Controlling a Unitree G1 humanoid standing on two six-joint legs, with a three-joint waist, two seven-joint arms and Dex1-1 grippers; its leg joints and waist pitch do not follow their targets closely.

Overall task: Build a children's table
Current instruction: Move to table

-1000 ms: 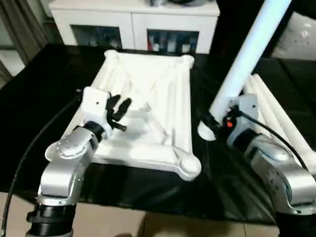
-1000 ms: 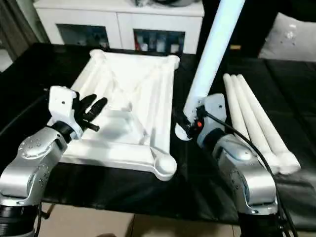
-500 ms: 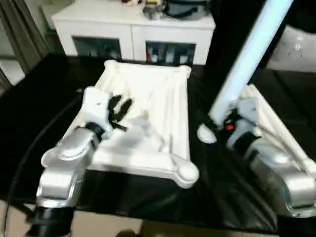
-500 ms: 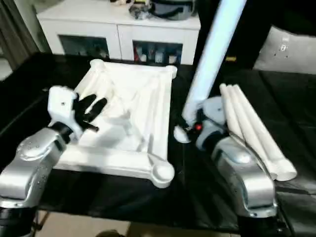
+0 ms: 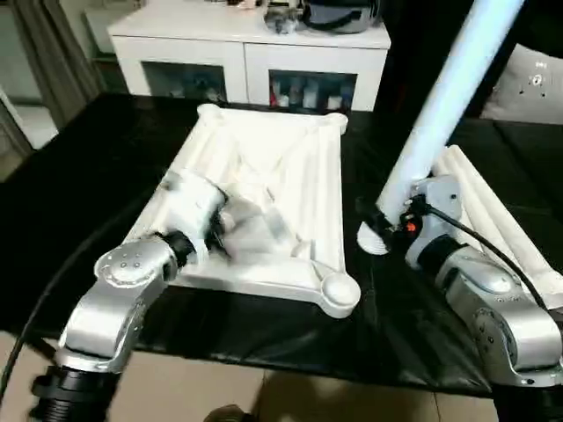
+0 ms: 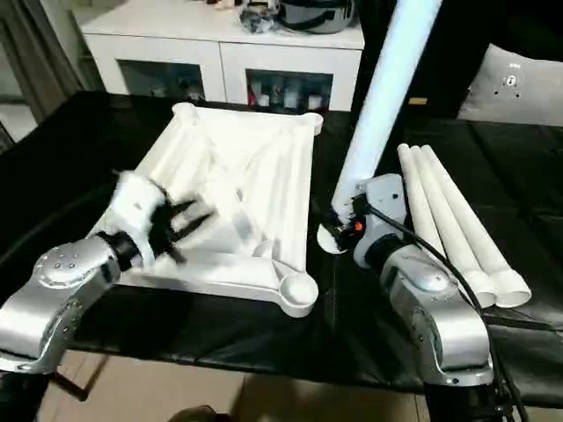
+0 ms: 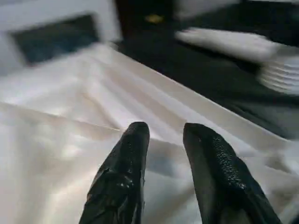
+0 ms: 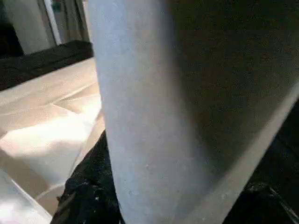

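Our left gripper (image 7: 163, 140) has moved in over the upturned table top (image 5: 290, 167) since a second ago: it then hovered above the ribbed underside nearer the left edge, and now it sits lower and further in, its two black fingers (image 7: 126, 172) parted with nothing between them, just above the white ribs. Our right gripper (image 5: 387, 220) holds as before, closed around one white leg (image 5: 449, 97) near its flared lower end, the tube rising steeply up and away, beside the right edge of the table top and near the front right corner socket (image 5: 337, 289). The other three legs (image 6: 449, 220) lie side by side on the black work table (image 5: 79, 176), right of the held one. The camera has tilted too, so part of the apparent shift is ours. We judge that the left arm is coming in to steady the top while the right brings the leg to a socket; no leg is seated yet.
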